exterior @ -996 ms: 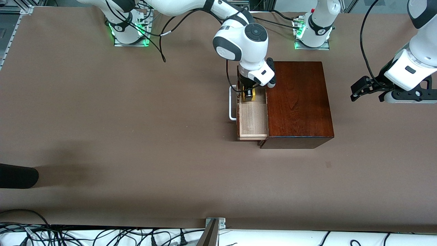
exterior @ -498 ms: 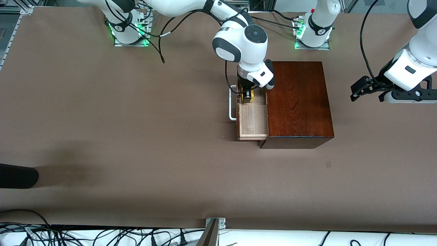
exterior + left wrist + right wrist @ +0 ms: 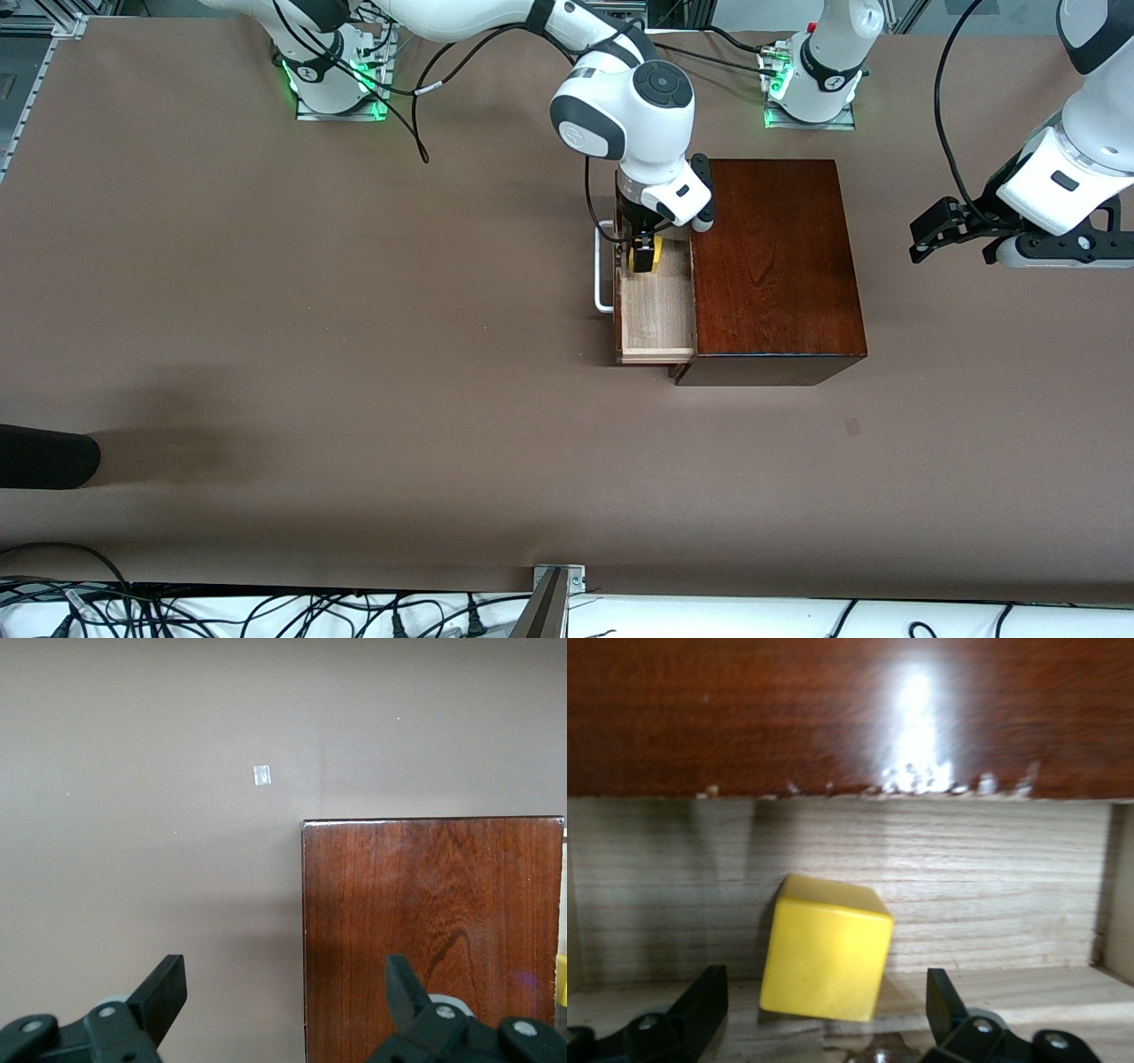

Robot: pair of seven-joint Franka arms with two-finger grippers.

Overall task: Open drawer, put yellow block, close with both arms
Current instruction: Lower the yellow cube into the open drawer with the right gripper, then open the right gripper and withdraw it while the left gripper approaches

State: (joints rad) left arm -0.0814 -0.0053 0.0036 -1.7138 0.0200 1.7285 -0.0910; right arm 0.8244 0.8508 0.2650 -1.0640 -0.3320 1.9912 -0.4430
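Block (image 3: 826, 948) lies released between my right gripper's (image 3: 824, 1010) spread fingers inside the drawer (image 3: 656, 310); left gripper (image 3: 283, 1010) waits wide; next I close.

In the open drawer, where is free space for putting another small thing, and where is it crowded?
The drawer floor is bare from the yellow block to its end nearest the front camera. It is crowded at the end toward the robots' bases, where the open right gripper stands around the block. The left gripper waits apart.
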